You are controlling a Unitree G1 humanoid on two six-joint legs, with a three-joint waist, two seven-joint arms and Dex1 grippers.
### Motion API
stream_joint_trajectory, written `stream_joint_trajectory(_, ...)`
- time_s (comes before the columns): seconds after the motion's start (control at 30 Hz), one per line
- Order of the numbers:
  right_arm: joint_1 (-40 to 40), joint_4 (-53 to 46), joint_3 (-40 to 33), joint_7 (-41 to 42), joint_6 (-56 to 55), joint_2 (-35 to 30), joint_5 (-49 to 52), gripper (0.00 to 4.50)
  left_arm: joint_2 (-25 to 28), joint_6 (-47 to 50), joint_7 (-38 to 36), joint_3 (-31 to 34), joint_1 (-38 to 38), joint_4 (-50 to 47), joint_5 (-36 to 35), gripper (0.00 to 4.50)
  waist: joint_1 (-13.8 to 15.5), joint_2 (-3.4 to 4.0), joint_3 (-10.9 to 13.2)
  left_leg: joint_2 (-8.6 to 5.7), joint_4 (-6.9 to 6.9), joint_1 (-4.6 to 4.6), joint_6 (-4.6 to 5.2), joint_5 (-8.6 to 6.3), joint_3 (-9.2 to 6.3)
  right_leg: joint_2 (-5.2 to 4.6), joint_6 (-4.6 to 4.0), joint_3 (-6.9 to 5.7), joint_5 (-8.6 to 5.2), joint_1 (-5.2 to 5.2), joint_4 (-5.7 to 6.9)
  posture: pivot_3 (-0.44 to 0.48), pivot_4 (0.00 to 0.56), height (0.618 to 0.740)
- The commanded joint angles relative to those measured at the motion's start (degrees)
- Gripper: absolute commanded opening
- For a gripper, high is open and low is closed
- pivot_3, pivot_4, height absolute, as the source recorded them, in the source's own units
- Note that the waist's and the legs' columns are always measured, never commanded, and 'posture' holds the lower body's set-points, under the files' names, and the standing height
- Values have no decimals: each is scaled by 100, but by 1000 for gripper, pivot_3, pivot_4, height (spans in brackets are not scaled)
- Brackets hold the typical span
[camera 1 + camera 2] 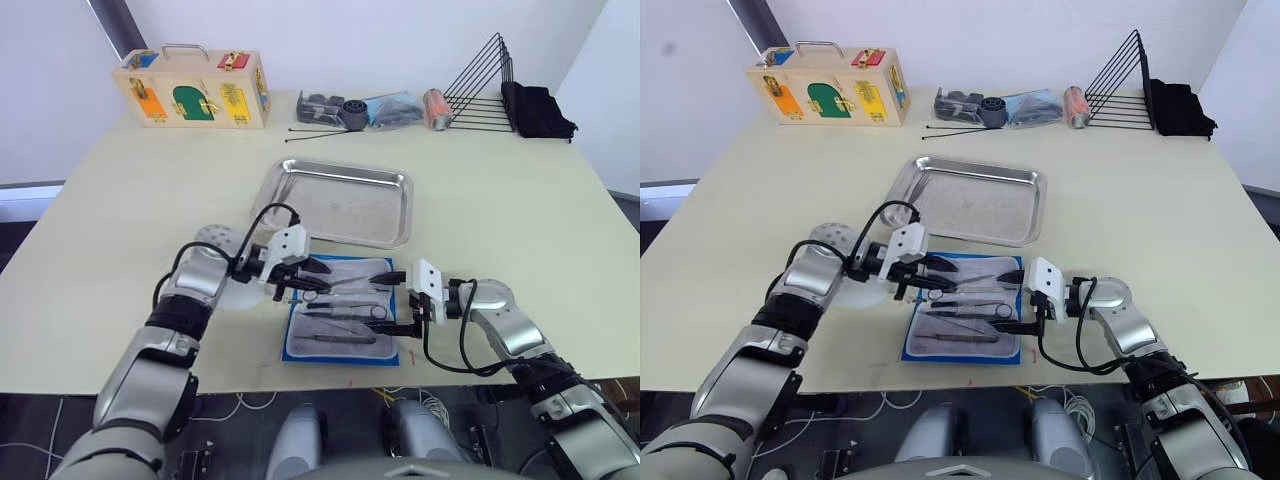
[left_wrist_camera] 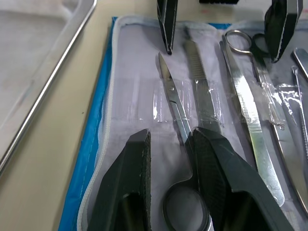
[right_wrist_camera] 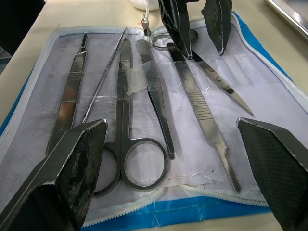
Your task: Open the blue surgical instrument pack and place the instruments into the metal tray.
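Blue pack (image 1: 342,310) open; left gripper (image 2: 169,149) straddles scissors (image 2: 177,144).

Both grippers' fingers (image 2: 139,187) apart.

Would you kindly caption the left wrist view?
Left gripper straddling scissors in the opened blue pack.

The open pack (image 1: 344,323) lies at the table's (image 1: 120,230) near edge, instruments (image 1: 345,312) inside, both grippers over it.
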Motion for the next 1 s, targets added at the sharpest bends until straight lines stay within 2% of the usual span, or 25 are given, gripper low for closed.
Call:
stream_joint_trajectory(0.03, 294, 663, 349, -130, 290, -87, -553, 4500, 36, 2, -63, -130, -17, 109, 161, 1504, 1, 1, -2, 0, 0, 0, 0, 0, 0, 0, 0, 0, 0, 0, 0, 0, 150, 740)
stream_joint_trajectory(0.5, 364, 592, 321, -147, 315, -130, -538, 4500, 93, 288, -205, -170, 47, -143, 131, 1504, 0, 2, -6, 0, 0, 0, 0, 0, -2, 0, 0, 0, 0, 0, -1, 0, 150, 740)
stream_joint_trajectory(0.63, 362, 593, 323, -146, 316, -127, -537, 4500, 98, 271, -192, -173, 31, -96, 146, 239, 2, 3, -7, 0, 0, 0, 0, 0, -2, 0, 0, 0, 0, 0, -1, 0, 150, 740)
stream_joint_trajectory(0.67, 364, 589, 324, -144, 321, -129, -535, 4500, 95, 278, -189, -174, 33, -102, 143, 48, 2, 3, -8, 0, 0, 0, 0, 0, -2, 0, 0, 0, 0, 0, -1, 0, 150, 740)
stream_joint_trajectory(1.0, 359, 594, 329, -143, 337, -121, -531, 4500, 195, 671, -50, -230, -156, -612, 301, 48, 2, 3, -8, 0, 0, -1, 0, 0, -2, 0, 0, 0, 0, 0, -1, 0, 150, 740)
